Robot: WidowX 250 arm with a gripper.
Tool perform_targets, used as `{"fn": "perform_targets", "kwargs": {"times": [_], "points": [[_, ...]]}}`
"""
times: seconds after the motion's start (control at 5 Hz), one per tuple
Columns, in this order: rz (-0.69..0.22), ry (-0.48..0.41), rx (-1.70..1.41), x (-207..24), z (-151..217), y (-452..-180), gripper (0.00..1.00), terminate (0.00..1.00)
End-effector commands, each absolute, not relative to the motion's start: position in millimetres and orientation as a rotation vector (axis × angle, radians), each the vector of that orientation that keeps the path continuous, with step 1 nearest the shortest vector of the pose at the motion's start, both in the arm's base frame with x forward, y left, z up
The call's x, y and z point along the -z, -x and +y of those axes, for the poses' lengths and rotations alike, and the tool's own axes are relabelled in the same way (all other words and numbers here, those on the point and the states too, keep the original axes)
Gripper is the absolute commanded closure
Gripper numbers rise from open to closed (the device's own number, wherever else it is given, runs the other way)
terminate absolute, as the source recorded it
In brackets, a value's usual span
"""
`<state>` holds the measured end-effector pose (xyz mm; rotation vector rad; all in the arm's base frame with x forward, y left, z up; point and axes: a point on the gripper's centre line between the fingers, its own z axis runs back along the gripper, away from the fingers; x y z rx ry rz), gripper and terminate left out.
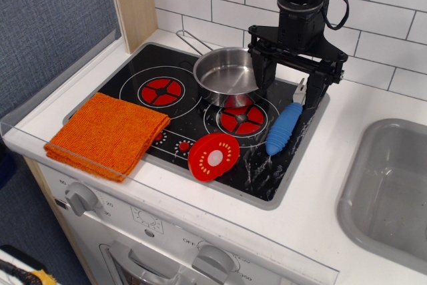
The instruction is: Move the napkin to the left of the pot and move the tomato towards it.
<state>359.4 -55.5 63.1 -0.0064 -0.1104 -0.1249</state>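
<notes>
From where I'm driving this thing, the claw [291, 90] hangs over the back right of the toy stove [267, 178], its two black fingers [262, 71] spread wide with nothing between them, just beside the pot's right rim. The pot [225, 75] sits upright between the two burner rings, overlapping the back edge of the right one, and its thin wire handle runs up and to the left toward the tiled wall. The napkin [107, 135] lies flat at the front left, half on the black cooktop and half on the white table [313, 211], its long axis slanting from upper right down to lower left, clearly left of the pot and nearer the front. The tomato [213, 155] lies flat near the front edge of the cooktop, between the napkin and a blue fork [283, 129], whose tines point up toward the claw.
</notes>
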Motion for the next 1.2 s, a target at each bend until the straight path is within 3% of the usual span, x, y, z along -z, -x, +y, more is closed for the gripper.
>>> {"fn": "perform_targets", "kwargs": {"times": [0.0,0.6,1.0], "points": [[-0.11,0.006,0.125,-63.1,-55.5,-359.4,0.0,0.0],[-0.155,0.022,-0.003,-75.3,37.9,-318.3,0.0,0.0],[-0.102,-0.039,0.0,-48.7,95.7,-286.6,0.0,0.0]]}}
